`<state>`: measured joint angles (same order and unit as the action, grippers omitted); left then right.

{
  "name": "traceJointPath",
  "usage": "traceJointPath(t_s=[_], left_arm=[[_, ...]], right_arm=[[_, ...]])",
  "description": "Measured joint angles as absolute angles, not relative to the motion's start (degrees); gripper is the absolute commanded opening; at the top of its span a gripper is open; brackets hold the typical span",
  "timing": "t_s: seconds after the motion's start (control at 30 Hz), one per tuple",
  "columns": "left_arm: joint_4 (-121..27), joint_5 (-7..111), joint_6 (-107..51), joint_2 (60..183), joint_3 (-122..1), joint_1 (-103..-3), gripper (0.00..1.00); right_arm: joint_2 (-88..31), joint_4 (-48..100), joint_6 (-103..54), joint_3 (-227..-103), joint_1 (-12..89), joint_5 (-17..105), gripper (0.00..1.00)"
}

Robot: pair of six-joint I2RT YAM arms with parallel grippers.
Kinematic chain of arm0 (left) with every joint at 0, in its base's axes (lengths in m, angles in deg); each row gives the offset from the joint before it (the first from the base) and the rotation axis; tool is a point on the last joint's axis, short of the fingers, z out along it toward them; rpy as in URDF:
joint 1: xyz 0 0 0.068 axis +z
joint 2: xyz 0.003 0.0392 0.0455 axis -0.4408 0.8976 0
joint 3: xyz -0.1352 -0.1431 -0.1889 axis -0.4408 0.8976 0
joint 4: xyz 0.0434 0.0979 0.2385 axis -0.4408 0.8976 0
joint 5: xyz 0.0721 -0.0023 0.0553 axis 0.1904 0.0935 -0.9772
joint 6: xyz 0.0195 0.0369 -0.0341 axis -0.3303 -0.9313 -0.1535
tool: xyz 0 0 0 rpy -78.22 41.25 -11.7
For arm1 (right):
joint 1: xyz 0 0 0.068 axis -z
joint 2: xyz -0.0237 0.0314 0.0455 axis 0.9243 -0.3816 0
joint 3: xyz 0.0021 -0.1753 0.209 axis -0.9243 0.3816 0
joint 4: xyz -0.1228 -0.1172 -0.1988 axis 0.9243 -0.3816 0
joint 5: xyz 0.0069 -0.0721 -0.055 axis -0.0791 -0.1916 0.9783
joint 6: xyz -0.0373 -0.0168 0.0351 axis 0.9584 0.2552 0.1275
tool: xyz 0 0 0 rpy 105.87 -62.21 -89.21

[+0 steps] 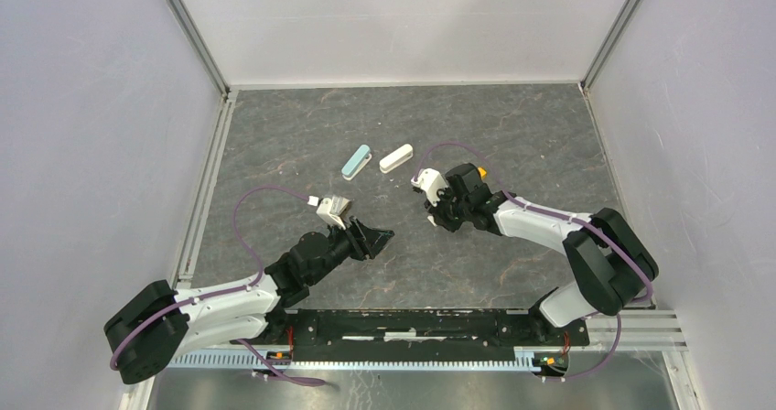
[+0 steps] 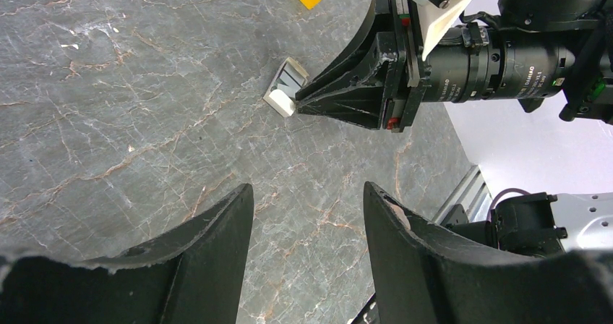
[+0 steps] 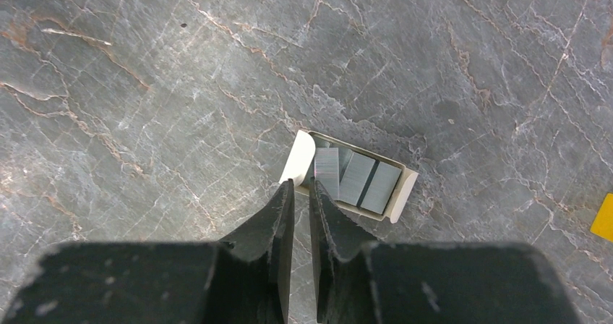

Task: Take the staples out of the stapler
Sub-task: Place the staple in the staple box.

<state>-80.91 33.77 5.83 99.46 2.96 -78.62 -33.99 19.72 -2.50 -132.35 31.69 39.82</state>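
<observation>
Right wrist, box [image 3: 403, 188] corner hidden (end effector [image 3: 302, 185])

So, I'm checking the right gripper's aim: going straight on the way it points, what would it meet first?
Most likely the box. The right gripper's tips sit at its near left edge, so they would meet that wall or the staples inside. Depth is unclear from this view.

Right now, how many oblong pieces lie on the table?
2: the teal piece lies far centre, the white piece just right of it, not touching. Others may be hidden.
</observation>
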Motion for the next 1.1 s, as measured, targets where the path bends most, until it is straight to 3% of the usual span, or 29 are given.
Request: traceJointPath(t_s=[0.2, 0.47, 1.1], left_arm=[[-81.00, 33.77, 5.85, 99.53, 2.96, -78.62, 0.64], [-80.61, 33.77, 5.83, 98.55, 2.96, -78.62, 0.64], [-79.28, 33.70, 5.83, 95.81, 2.96, -78.62, 0.64]], right_arm=[[-33.53, 19.61, -2.65, -132.46, 32.00, 38.88, 0.23], [-27.33, 19.29, 0.25, -132.46, 34.51, 38.86, 0.17], [-31.41, 12.40, 7.75, -133.38, 34.57, 38.75, 0.12]])
